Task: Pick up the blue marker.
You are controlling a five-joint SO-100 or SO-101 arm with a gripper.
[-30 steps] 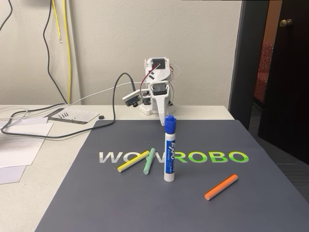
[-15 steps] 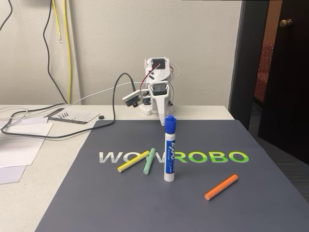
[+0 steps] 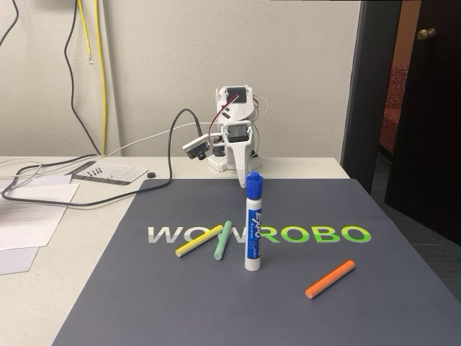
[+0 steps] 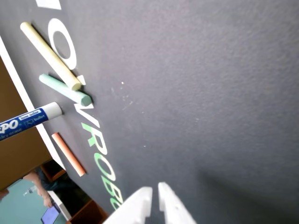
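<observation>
Fixed view: the marker (image 3: 253,225) stands upright, cap up, on the grey mat (image 3: 180,303), just right of the green stick (image 3: 222,240) and yellow stick (image 3: 199,241); an orange stick (image 3: 330,279) lies farther right. The arm (image 3: 235,133) is folded at the mat's far edge. Wrist view: the gripper (image 4: 154,193) is nearly closed, holding nothing, above bare mat, well apart from the marker (image 4: 29,119).

Matt, fine-grained grey mat (image 3: 180,303); glossy plastic blue marker (image 3: 253,227); smooth white plastic gripper (image 4: 154,193); chalky sticks.

Blue marker (image 4: 25,121) cap end past the wrist view's left edge
</observation>
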